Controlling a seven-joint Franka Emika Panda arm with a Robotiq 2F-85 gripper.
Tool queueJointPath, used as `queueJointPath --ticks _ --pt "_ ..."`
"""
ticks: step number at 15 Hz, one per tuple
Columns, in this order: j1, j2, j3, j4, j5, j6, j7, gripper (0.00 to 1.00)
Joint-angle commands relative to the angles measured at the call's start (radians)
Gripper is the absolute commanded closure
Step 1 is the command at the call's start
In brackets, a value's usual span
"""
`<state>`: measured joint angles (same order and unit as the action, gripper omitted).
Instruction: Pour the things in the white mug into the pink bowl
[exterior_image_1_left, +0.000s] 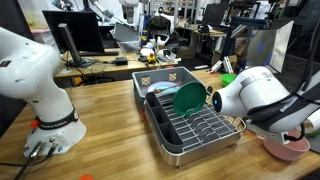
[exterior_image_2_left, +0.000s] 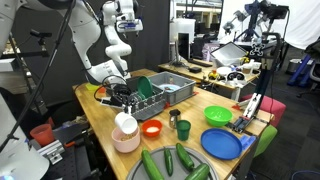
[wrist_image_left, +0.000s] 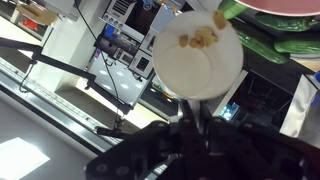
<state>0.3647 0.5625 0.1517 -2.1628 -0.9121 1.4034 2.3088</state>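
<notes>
**A:** Entry one, the white mug (wrist_image_left: 197, 55)?

**B:** Small, plain and round. Its mouth is turned to the wrist camera. In an exterior view it hangs directly above the pink bowl (exterior_image_2_left: 127, 143). Contents: a few tan crumbly pieces against the inner wall.

**A:** Gripper (wrist_image_left: 193, 112)?

**B:** Dark fingers drawn narrow, clamped on the mug.

**A:** The pink bowl itself?

**B:** Wide, fairly deep and pale pink, on the wooden counter (exterior_image_1_left: 110, 110). Its contents cannot be made out.

**A:** Other containers?

**B:**
- Red bowl (exterior_image_2_left: 152, 128): just beside the pink bowl, white inside.
- Dark cup (exterior_image_2_left: 183, 129): near the pink bowl.
- Green bowl (exterior_image_2_left: 218, 116) and blue plate (exterior_image_2_left: 222, 144): well apart from the pink bowl.
- Dish rack (exterior_image_1_left: 200, 125): holds one green dish (exterior_image_1_left: 188, 97).
- Cucumbers (exterior_image_2_left: 160, 165): on a round grey tray, near the pink bowl.
</notes>
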Motion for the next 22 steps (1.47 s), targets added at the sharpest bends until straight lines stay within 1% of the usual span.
queueJointPath --ticks 1,12,16,18,22 --pt "0.002 0.035 0.002 0.022 -0.02 -0.058 0.016 0.98" --pt "0.015 0.076 0.004 0.055 -0.073 -0.133 0.023 0.98" --pt "0.012 0.074 0.006 0.057 -0.077 -0.137 0.022 0.98" --pt "0.0 0.065 0.01 0.053 -0.065 -0.115 0.021 0.98" --pt "0.006 0.069 0.007 0.056 -0.072 -0.129 0.025 0.98"
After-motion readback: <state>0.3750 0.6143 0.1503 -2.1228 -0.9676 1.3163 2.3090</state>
